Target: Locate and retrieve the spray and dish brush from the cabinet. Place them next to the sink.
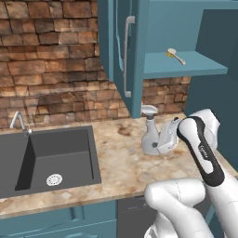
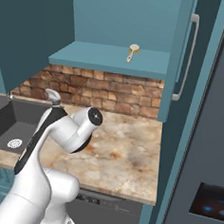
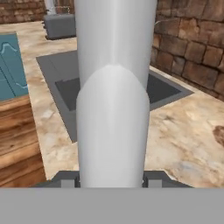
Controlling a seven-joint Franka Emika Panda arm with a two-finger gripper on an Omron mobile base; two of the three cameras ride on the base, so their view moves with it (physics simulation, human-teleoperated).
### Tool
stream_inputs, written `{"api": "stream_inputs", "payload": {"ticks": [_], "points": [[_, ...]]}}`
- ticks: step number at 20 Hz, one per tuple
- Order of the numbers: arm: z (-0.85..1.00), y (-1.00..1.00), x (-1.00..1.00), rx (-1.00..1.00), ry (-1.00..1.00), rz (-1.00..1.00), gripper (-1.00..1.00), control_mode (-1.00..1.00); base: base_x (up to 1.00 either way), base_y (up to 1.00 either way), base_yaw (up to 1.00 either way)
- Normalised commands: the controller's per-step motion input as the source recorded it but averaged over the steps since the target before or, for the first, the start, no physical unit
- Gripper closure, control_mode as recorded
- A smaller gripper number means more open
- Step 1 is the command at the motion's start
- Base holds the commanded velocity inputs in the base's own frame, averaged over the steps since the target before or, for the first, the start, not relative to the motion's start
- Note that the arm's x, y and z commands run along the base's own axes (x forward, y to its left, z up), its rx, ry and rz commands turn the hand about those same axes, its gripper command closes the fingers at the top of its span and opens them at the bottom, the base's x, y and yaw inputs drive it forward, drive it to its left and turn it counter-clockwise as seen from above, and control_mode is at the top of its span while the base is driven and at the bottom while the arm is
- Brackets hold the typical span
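- Sink (image 1: 46,158): dark basin set in the marble counter (image 1: 121,162) at far left, with a thin faucet (image 1: 18,122) at its back edge; bare counter lies between its right rim and the bottle.
- Spray bottle (image 1: 149,135): upright, at or just above the counter, near the sink but with a strip of counter between them. In the hand view its pale body (image 3: 114,96) stands between the two dark fingertips.
- Gripper (image 1: 162,142): jaws closed on the lower body of the spray bottle from the right side; contact with the counter cannot be confirmed.
- Cabinet (image 1: 135,56): open above the counter, door handle (image 1: 126,56) at its left edge.
- Dish brush (image 1: 175,56): lying on the cabinet shelf, well above the arm, not yet retrieved.
- Risk: if the jaws release before the bottle base sits flat, the tall, narrow bottle may tip, possibly rolling toward the basin; a later reach for the brush could also clip the open door.
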Motion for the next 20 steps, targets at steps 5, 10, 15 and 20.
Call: {"api": "stream_inputs", "payload": {"ticks": [5,10,15,20], "points": [[-0.06,0.06,0.41,0.01,-0.01,0.11,1.0,-1.0,0.0,0.0,0.0],[-0.11,0.06,0.46,0.04,0.0,0.11,1.0,-1.0,0.0,0.0,0.0],[-0.21,0.12,0.44,0.04,0.0,0.12,1.0,-1.0,0.0,0.0,0.0],[-0.25,0.26,0.23,0.0,-0.03,0.1,1.0,-1.0,0.0,0.0,0.0]]}}
